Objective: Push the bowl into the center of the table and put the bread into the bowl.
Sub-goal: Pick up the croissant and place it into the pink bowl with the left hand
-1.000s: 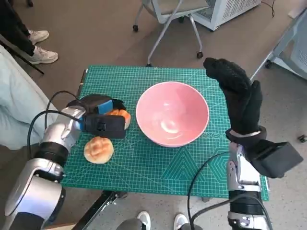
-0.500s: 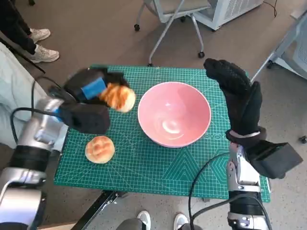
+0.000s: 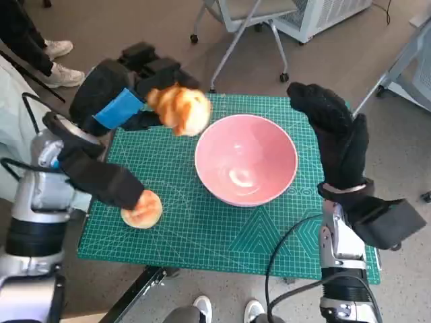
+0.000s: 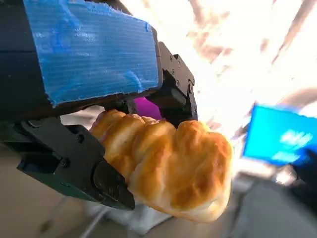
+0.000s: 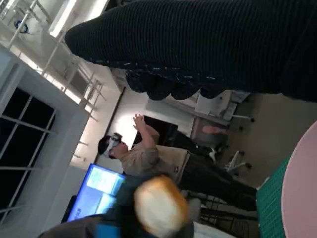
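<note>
My left hand grips a golden braided bread, lifted above the table's far left, just left of the pink bowl's rim. The left wrist view shows that bread held between the black fingers. The pink bowl stands empty near the middle of the green cutting mat. A second round bun lies on the mat at the near left, partly hidden by my left forearm. My right hand is raised upright beside the bowl's right side, fingers extended, holding nothing. The right wrist view shows the glove and the lifted bread.
An office chair stands beyond the table's far edge, white equipment behind it. A person's shoes show at the far left. A standing person appears in the right wrist view. Cables hang by the table's near edge.
My left hand has raised the braided bread off the mat, up and rightward toward the bowl. The bowl, the round bun and my right hand have stayed put.
</note>
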Robot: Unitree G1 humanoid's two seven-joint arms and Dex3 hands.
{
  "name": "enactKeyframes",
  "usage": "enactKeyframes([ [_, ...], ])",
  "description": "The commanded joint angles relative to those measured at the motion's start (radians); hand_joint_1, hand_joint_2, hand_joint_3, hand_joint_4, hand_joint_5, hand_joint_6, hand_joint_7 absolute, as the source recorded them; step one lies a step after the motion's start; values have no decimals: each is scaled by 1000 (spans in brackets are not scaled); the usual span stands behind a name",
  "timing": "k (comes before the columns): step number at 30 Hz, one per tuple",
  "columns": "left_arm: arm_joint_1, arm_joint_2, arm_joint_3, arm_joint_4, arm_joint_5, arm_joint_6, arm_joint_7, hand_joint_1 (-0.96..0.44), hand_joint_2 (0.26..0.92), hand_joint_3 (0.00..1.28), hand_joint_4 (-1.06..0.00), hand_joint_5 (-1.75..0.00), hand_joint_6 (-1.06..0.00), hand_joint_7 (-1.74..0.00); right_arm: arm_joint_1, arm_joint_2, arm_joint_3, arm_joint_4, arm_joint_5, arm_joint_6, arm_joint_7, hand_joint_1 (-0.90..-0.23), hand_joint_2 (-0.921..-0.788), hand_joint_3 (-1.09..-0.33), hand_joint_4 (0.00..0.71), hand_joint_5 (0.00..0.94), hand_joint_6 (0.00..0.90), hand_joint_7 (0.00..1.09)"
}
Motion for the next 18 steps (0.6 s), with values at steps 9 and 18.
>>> enactKeyframes([
  [9, -68, -98, -129, 8, 66, 4, -80, 3, 911, 26, -733, -1136, -720, -1049, 17, -5, -4, 6, 17, 3, 13, -662, -921, -777, 220, 4, 68, 578],
  [18, -144, -179, -225, 246, 141, -61, -38, 2, 920, 44, -680, -1129, -690, -1139, 19, -15, -11, 14, 27, 0, 20, -660, -921, -774, 222, 4, 70, 577],
])
